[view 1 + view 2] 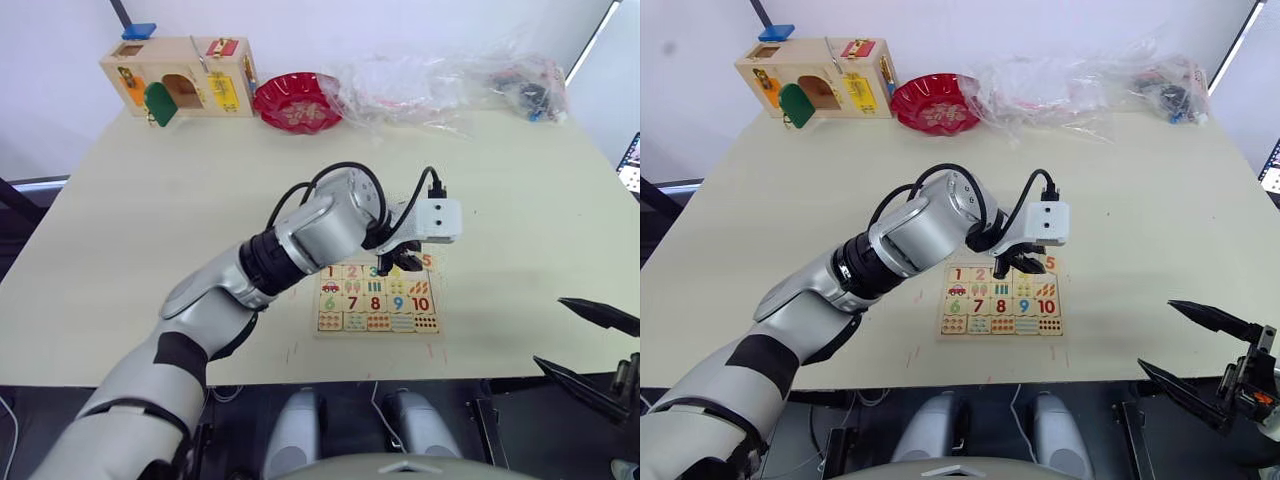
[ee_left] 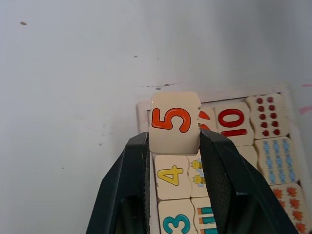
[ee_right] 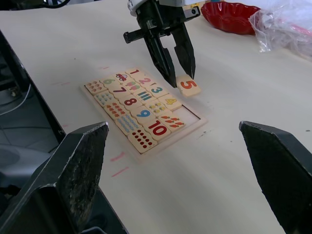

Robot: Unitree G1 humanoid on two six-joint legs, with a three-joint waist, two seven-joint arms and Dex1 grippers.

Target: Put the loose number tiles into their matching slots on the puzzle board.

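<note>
We see the left gripper (image 3: 178,80) clamping the 5 tile (image 2: 174,123) above the puzzle board's (image 3: 92,100) last empty slot (image 3: 187,114); the right gripper (image 1: 1200,360) rests wide open. Released tilted, the tile could catch the rim.

Pale tile (image 2: 174,123), orange-red 5
</note>
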